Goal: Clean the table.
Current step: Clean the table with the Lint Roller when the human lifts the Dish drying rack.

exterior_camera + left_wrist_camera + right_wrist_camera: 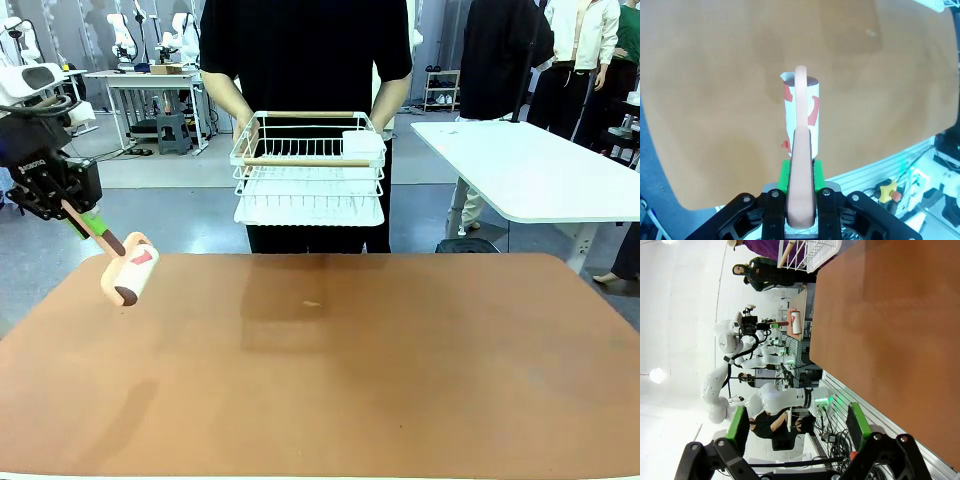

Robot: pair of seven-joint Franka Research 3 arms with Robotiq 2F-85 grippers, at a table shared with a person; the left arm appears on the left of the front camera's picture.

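**A:** What is the left gripper (90, 222) carrying?

**B:** A lint roller (130, 268). The jaws are clamped on its smooth, salmon-pink handle, with a green pad pressed to each side. The roll is a white paper cylinder with red marks. It hangs tilted in the air above the table's far left corner, clear of the top.

**A:** And the right gripper (797, 422)?

**B:** Its fingers stand wide apart with nothing between them, off to the side by the table's edge.

**A:** Where is the table (420, 390)?

**B:** It spreads across the foreground, a wide, matte terracotta top, smooth, with rounded corners. One small pale crumb (312, 304) lies near the middle, toward the far side.

**A:** What is in the room beyond?

**B:** A person (305, 40) in a black top stands at the far edge, holding a white wire rack (310, 170) with wooden bars above the table. A white-topped table (540, 170) stands behind to the right, on a grey floor.
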